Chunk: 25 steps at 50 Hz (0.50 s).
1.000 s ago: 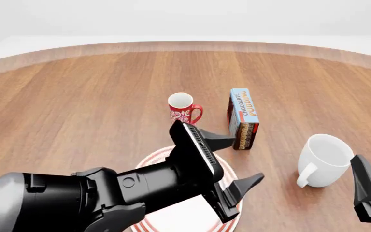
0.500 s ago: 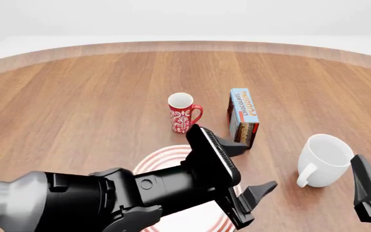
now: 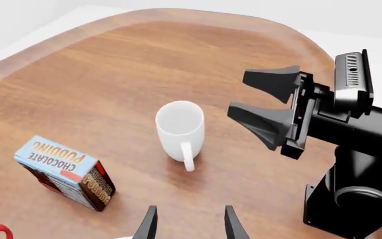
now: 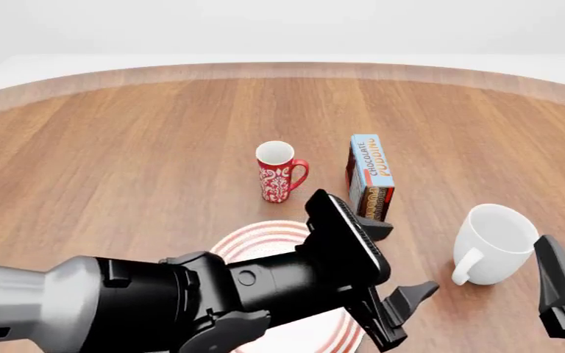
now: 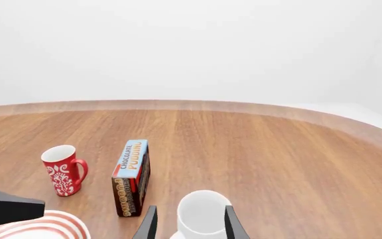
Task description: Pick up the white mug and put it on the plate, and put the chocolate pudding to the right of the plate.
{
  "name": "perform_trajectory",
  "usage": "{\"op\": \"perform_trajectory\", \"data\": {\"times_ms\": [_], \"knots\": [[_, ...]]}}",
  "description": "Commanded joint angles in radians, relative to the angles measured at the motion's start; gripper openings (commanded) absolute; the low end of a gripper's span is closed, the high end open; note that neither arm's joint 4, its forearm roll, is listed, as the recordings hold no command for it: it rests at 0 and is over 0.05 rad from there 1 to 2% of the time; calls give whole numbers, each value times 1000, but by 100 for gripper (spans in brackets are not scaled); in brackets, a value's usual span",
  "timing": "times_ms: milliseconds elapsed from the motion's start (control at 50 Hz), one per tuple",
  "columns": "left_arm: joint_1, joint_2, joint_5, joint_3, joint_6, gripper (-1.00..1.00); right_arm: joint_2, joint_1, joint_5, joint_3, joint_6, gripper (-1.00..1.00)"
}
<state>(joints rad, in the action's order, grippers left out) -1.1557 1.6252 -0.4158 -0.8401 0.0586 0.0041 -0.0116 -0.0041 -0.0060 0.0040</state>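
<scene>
The white mug [image 4: 496, 243] stands upright on the table at the right, its handle toward the near left; it also shows in the left wrist view [image 3: 179, 127] and the right wrist view [image 5: 201, 214]. The plate [image 4: 263, 237] lies at the near centre, mostly hidden under my left arm. The chocolate pudding [image 4: 371, 176] stands on its edge behind the plate, right of centre. My left gripper [image 4: 400, 261] is open and empty, over the plate's right side and left of the mug. My right gripper [image 4: 559, 287] is open and empty, just right of the mug and nearer.
A red mug [image 4: 279, 171] with a white pattern stands left of the pudding, behind the plate. In the left wrist view the right gripper [image 3: 238, 94] shows open beside the white mug. The wooden table [image 4: 115, 162] curves away at the back.
My left arm has moved to the right and nearer, from over the plate's middle toward the white mug, and covers more of the plate. The right arm and the objects have not moved.
</scene>
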Motion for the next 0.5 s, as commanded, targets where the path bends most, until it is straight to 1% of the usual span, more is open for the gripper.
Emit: {"op": "perform_trajectory", "data": {"times_ms": [20,500], "knots": [[-8,23,22,-28,-6,100,0,0,1,0,1,100],[-19,82,48,-83,-20,100,4,-2,-1,1,8,100]]}}
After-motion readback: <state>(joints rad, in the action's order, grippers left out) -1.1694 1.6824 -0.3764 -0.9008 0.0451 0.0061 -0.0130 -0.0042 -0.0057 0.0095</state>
